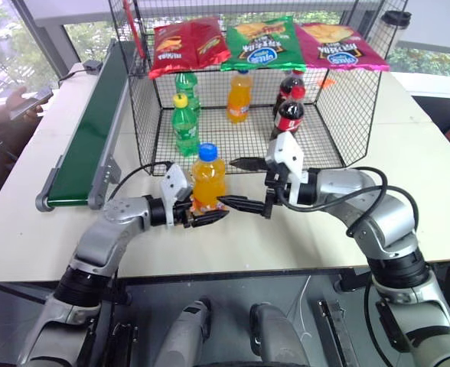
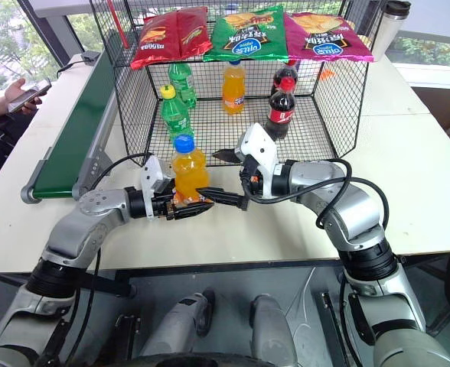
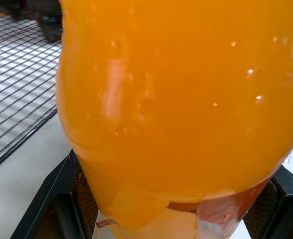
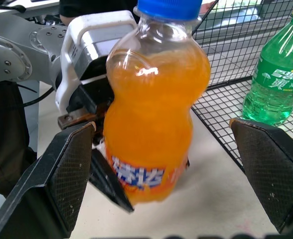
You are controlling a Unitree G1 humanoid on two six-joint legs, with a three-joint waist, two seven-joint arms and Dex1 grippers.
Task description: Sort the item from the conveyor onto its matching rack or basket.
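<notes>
The item, an orange soda bottle with a blue cap, stands upright just above the white table, in front of the black wire cage. My left gripper is shut on the bottle's lower part, at the orange label. My right gripper points in from the right and is open, its fingertips still just short of the bottle's body, apart from it. In the right wrist view the bottle is still beyond its pads. The green conveyor lies along the table's left side.
Inside the cage stand green soda bottles, an orange soda bottle and cola bottles. Three chip bags lie on its top. A person's hand with a phone is at the far left.
</notes>
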